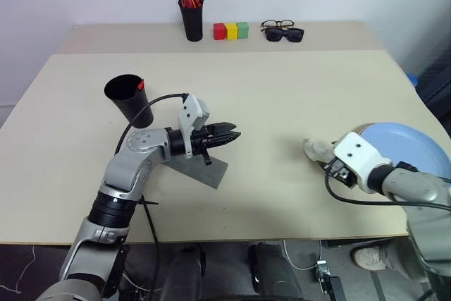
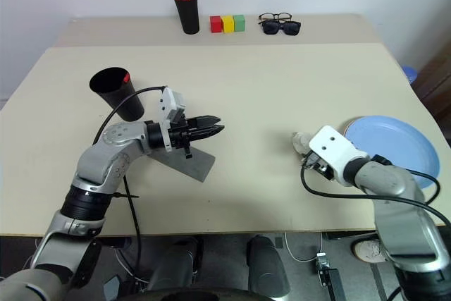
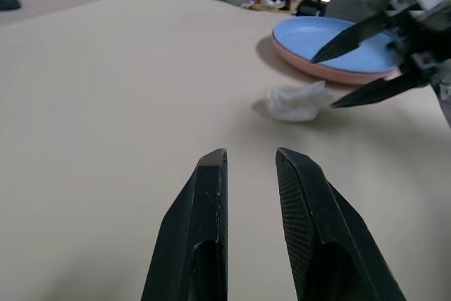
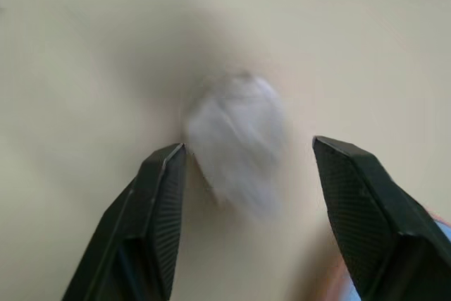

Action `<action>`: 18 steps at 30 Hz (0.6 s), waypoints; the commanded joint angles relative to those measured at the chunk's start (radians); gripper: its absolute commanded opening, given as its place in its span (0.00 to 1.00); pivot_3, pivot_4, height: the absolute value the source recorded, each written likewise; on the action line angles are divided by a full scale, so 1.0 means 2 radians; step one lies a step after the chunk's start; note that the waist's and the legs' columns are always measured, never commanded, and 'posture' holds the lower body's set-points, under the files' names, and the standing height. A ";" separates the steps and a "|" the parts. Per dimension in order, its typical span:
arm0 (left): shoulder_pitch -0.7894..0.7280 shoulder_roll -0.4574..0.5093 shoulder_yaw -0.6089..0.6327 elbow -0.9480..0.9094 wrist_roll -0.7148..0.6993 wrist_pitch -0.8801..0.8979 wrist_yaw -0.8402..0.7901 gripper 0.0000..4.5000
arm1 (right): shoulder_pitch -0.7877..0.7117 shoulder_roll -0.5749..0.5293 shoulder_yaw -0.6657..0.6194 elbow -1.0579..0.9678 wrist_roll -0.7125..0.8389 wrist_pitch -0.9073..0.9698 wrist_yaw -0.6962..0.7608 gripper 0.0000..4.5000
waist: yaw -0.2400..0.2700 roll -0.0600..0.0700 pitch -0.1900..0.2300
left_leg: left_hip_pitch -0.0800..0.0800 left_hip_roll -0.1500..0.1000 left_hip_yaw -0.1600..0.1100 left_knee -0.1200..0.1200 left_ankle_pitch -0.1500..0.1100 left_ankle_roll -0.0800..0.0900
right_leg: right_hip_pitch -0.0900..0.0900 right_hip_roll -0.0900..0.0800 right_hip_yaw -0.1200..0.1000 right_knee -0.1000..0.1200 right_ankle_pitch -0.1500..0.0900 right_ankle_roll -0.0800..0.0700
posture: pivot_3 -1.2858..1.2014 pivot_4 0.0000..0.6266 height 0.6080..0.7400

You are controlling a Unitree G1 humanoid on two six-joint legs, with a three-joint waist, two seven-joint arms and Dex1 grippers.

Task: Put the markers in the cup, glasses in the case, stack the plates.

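Nearest to me, my right gripper (image 4: 243,156) has its two black fingers spread wide on either side of a crumpled white wad (image 4: 236,139) lying on the table (image 1: 282,103). I see nothing pinched between them, and the wad sits on the surface just ahead of the fingertips. Right beside that wad, toward my right edge of the table, are the plates (image 1: 409,147), already stacked, the light blue one on top with a salmon-pink rim showing beneath it in my left wrist view.

My left gripper (image 1: 229,135) hangs over the middle-left of the table, pointing level toward the right. Its fingers stand slightly apart with a narrow gap and hold nothing. Directly under that forearm lies the case (image 1: 201,167), a grey slab on the table, partly covered by the arm. I cannot tell whether it is open or shut.

Behind the left arm stands the cup (image 1: 129,98), wide, black and upright, with a red marker end showing at its rim.

Along the far edge I see a narrow black holder (image 1: 191,17) with orange-red markers, then three blocks (image 1: 231,30) in a row, red, yellow and green. To their right the glasses (image 1: 278,25) rest just behind a pair of dark sunglasses (image 1: 285,34), the two touching or nearly so.
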 commanded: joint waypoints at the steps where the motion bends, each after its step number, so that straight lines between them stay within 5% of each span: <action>1: 0.015 0.013 0.023 -0.047 -0.019 0.014 0.009 0.23 | -0.025 0.013 0.025 0.053 -0.013 -0.027 -0.030 0.64 | 0.001 0.000 0.000 | 0.000 0.000 0.000 0.000 0.000 0.000 | 0.000 0.000 0.000 0.000 0.000 0.000 | 0.52 0.24 1.00; 4: 0.037 0.028 0.036 -0.069 -0.025 0.028 0.017 0.23 | -0.042 0.007 0.028 0.078 -0.020 -0.023 -0.042 0.45 | 0.006 0.000 0.000 | 0.000 0.000 0.000 0.000 0.000 0.000 | 0.000 0.000 0.000 0.000 0.000 0.000 | 0.52 0.24 1.00; 8: 0.055 0.039 0.039 -0.077 -0.025 0.028 0.020 0.23 | -0.045 -0.012 0.005 0.056 -0.012 -0.017 -0.037 0.01 | 0.010 0.000 0.000 | 0.000 0.000 0.000 0.000 0.000 0.000 | 0.000 0.000 0.000 0.000 0.000 0.000 | 0.52 0.24 1.00; 17: 0.044 0.034 0.054 -0.061 -0.028 0.025 0.037 0.23 | 0.009 -0.110 -0.123 0.004 -0.039 0.065 -0.024 0.01 | 0.013 0.000 0.000 | -0.001 0.000 0.000 0.000 0.000 0.000 | 0.000 0.000 0.000 -0.001 0.000 0.000 | 0.52 0.24 1.00; 18: 0.046 0.036 0.056 -0.060 -0.027 0.026 0.039 0.23 | 0.034 -0.127 -0.126 0.004 -0.043 0.062 -0.013 0.07 | 0.013 0.000 0.000 | -0.001 0.000 0.000 0.000 0.000 0.000 | 0.000 0.000 0.000 -0.001 0.000 0.000 | 0.52 0.24 1.00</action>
